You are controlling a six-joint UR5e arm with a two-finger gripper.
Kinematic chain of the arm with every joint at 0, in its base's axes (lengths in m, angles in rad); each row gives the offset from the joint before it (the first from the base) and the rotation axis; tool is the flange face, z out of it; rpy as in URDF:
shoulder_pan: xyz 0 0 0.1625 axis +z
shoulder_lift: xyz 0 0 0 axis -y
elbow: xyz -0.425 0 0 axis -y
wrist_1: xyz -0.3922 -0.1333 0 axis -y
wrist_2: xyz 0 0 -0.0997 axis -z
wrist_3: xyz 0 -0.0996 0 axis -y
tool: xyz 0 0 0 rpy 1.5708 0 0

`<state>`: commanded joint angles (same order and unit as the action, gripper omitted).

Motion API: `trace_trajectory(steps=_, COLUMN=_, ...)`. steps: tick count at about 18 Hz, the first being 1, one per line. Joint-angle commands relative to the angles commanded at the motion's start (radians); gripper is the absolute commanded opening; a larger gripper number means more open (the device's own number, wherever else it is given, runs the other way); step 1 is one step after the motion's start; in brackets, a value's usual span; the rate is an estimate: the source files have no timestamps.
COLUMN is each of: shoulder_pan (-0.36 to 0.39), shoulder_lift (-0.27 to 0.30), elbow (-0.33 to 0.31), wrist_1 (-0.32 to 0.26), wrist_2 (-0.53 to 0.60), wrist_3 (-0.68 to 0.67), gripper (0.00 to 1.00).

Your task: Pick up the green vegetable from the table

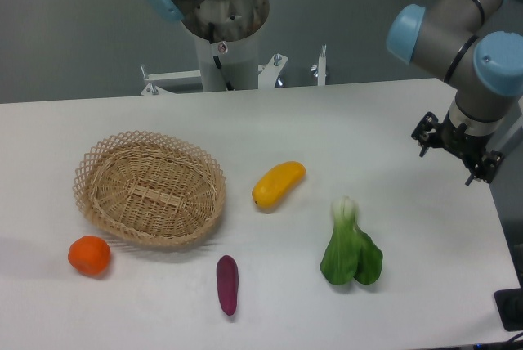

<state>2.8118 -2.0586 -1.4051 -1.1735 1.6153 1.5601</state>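
We judged the main risk to be a grip on the soft leaves, letting the green vegetable [350, 249] slip or roll on the table [384, 121]. It lay near the front right, dark leaves toward us, pale stalk pointing away. Our gripper [458, 154] hung far right, holding nothing; it was wide open.

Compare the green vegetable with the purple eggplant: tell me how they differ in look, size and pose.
The green vegetable is green with a pale stalk end; the purple eggplant is uniformly dark purple. The vegetable is broad and leafy, clearly bigger; the eggplant is slim and small. The vegetable's stalk points away from the camera with its leaves fanning toward the near edge; the eggplant is a straight spindle. Both lie loose on the white table, untouched.
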Motion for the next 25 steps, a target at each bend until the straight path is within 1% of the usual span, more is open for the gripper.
trace_trajectory(steps=5, shoulder_pan=0.000, shoulder_lift=0.000, elbow=0.000, wrist_1=0.000, wrist_2=0.012, wrist_3=-0.005, gripper=1.00)
trace_trajectory(steps=8, shoulder_pan=-0.002, shoulder_lift=0.006, elbow=-0.005, wrist_1=-0.003, wrist_2=0.000, wrist_3=-0.040, gripper=1.00)
trace_trajectory(steps=10, shoulder_pan=-0.009, shoulder_lift=0.015, elbow=-0.002, wrist_1=-0.008, wrist_2=-0.041, wrist_3=-0.125, gripper=1.00)
trace_trajectory(steps=12, shoulder_pan=-0.020, shoulder_lift=0.029, elbow=-0.015, wrist_1=-0.012, wrist_2=-0.095, wrist_3=-0.237, gripper=1.00)
trace_trajectory(steps=14, shoulder_pan=-0.067, shoulder_lift=0.032, elbow=-0.020, wrist_1=-0.011, wrist_2=-0.117, wrist_3=-0.355, gripper=1.00)
trace_trajectory(steps=17, shoulder_pan=-0.139, shoulder_lift=0.017, elbow=-0.031, wrist_1=-0.005, wrist_2=-0.120, wrist_3=-0.526, gripper=1.00)
trace_trajectory(steps=19, shoulder_pan=-0.169, shoulder_lift=0.002, elbow=-0.044, wrist_1=0.000, wrist_2=-0.118, wrist_3=-0.589, gripper=1.00)
trace_trajectory(steps=22, shoulder_pan=-0.190, shoulder_lift=-0.037, elbow=-0.048, wrist_1=0.009, wrist_2=-0.118, wrist_3=-0.624, gripper=1.00)
trace_trajectory(steps=25, shoulder_pan=-0.212, shoulder_lift=-0.067, elbow=-0.055, wrist_1=0.047, wrist_2=-0.120, wrist_3=-0.621, gripper=1.00)
